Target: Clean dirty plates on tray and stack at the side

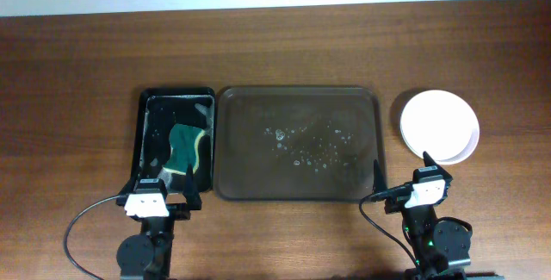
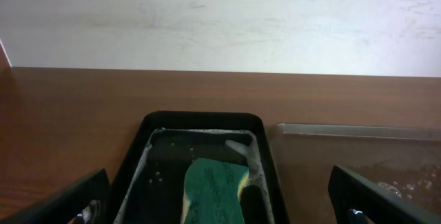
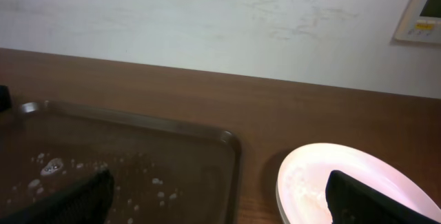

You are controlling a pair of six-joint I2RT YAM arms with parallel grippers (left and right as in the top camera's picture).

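Overhead looks straight down on table (image 1: 86,56); both wrist views low, facing wall (image 2: 220,17), sharing tray (image 3: 138,148)

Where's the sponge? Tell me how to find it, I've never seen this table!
On the wooden table, find the big brown tray in the middle. Just left of it sits a smaller black tray, and the sponge lies inside it among wet foam. It is the only green thing there, with a wavy outline and a yellow side.
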